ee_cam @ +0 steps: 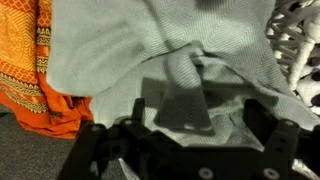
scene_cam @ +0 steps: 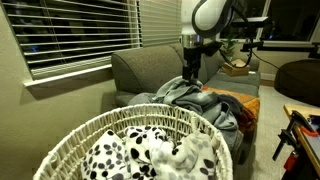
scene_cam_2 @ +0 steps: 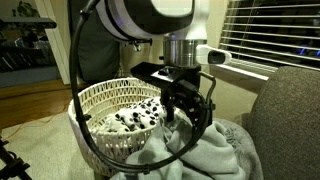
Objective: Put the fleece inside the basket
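We see the claw [scene_cam_2: 189, 118] spread wide, right over the wrinkled light grey fleece [ee_cam: 170, 60]. It lies on the grey sofa [scene_cam: 140, 65] beside the round white wicker basket [scene_cam: 90, 135], not inside it.

- I am seeing the mouth of the basket [scene_cam: 128, 121] lying open from above; the spotted cloth [scene_cam: 135, 150] is filling its bottom.
- The orange blanket [ee_cam: 30, 70] is crowding the fleece [ee_cam: 170, 60] on one side, the basket wall on the other.
- The sofa back [scene_cam: 150, 62] is blocking behind.
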